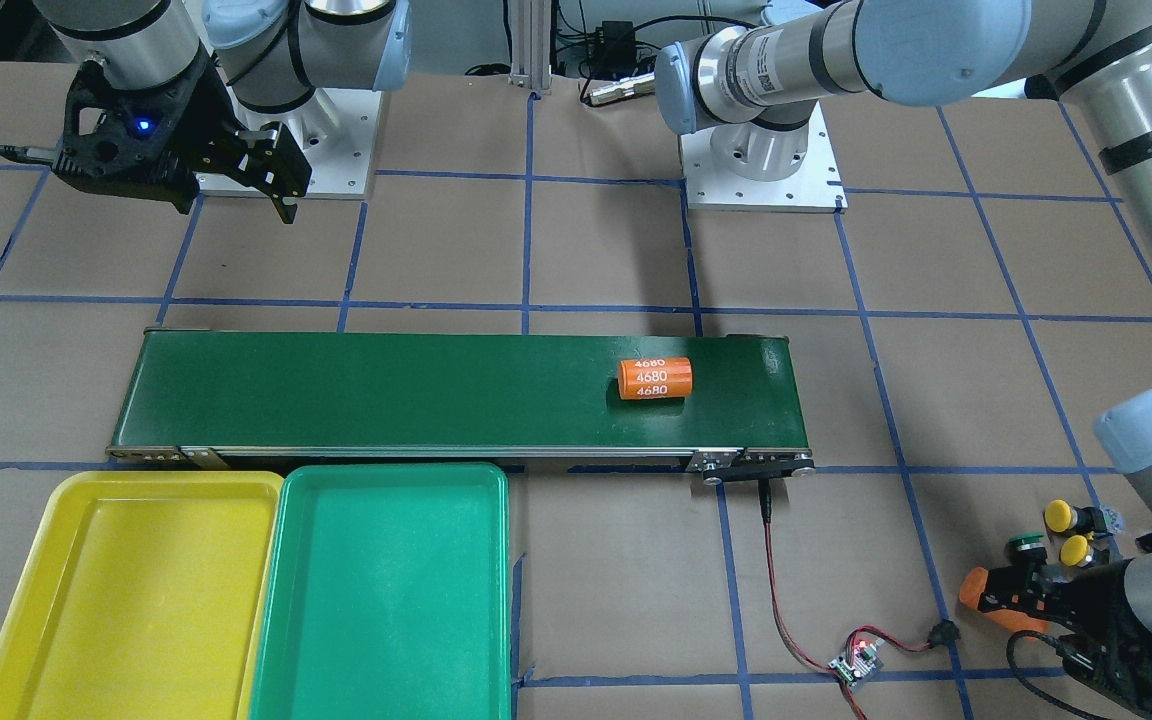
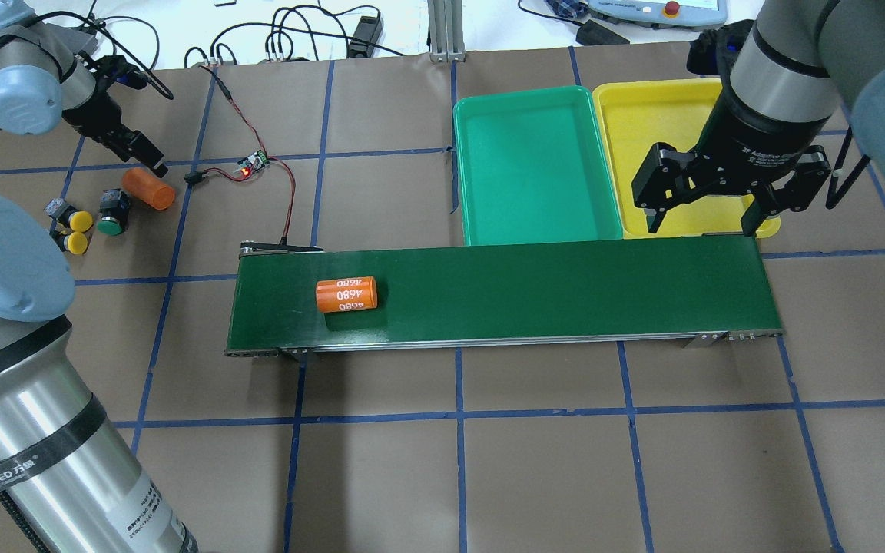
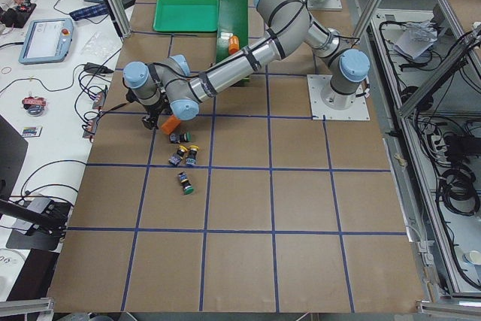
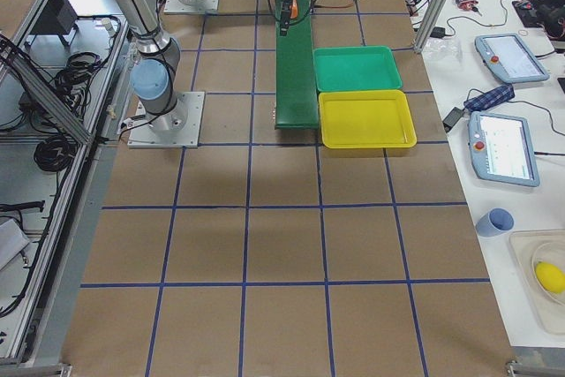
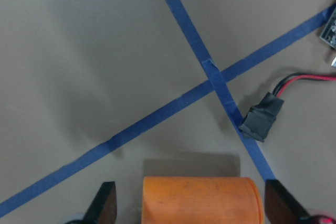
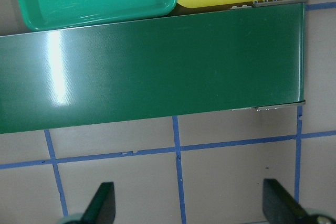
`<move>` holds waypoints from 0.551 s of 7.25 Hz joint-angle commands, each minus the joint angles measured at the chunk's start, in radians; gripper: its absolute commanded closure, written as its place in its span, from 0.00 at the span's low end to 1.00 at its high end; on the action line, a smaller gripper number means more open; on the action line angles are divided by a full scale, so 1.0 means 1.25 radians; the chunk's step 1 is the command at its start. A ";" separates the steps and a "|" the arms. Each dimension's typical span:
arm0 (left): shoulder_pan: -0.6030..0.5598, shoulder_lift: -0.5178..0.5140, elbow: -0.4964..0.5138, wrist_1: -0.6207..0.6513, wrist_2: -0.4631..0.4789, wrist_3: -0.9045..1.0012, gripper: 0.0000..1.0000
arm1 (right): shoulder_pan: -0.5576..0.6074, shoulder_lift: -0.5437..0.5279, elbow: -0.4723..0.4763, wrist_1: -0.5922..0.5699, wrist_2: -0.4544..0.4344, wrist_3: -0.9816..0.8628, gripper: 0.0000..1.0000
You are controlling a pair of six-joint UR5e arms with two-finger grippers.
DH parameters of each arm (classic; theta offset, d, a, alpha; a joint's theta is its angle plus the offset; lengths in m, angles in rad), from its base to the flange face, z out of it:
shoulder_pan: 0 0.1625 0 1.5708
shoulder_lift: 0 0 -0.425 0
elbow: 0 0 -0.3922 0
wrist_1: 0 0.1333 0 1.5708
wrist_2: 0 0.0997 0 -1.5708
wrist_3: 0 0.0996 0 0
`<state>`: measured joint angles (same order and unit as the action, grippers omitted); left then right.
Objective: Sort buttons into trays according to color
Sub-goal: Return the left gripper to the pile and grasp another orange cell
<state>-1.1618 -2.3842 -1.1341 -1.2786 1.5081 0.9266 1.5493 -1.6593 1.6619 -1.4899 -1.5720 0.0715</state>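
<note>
Lying in a loose cluster on the table at the robot's left end, the buttons were well apart from both trays. Two yellow caps sat just beside each other, a green-capped button was near them, and a fourth button, seen only from the left side, lay a little apart. The green tray and yellow tray sat side by side at the far end of the conveyor belt, and neither held a button, so sorting looked not yet begun. The layout suggested the belt was meant to carry parts from one arm's reach to the other's.

The left gripper hung low with its fingers spread wide on either side of a loose orange cylinder, not closed on it. That cylinder lay just beside the buttons and was what the gripper was about to pick up. A second orange cylinder rested on the belt. The left arm was stretched long and low across the table, wrist turned down. The right gripper pointed straight down, spread wide and holding nothing, above the belt's end beside the yellow tray, probably placed there to receive.
</note>
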 commanded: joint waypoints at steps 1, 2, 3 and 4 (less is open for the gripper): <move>-0.001 -0.014 -0.016 -0.019 0.000 -0.020 0.00 | 0.000 -0.002 0.003 0.002 0.001 0.000 0.00; -0.002 -0.016 -0.020 -0.024 0.001 -0.029 0.00 | 0.000 0.000 0.003 0.002 0.000 0.000 0.00; -0.002 -0.017 -0.023 -0.028 0.002 -0.030 0.00 | 0.000 -0.002 0.003 0.002 0.001 0.002 0.00; -0.002 -0.016 -0.021 -0.035 0.004 -0.030 0.00 | 0.000 -0.002 0.003 0.002 0.000 0.002 0.00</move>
<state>-1.1639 -2.4037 -1.1597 -1.3122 1.5106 0.8921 1.5493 -1.6608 1.6658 -1.4880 -1.5715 0.0731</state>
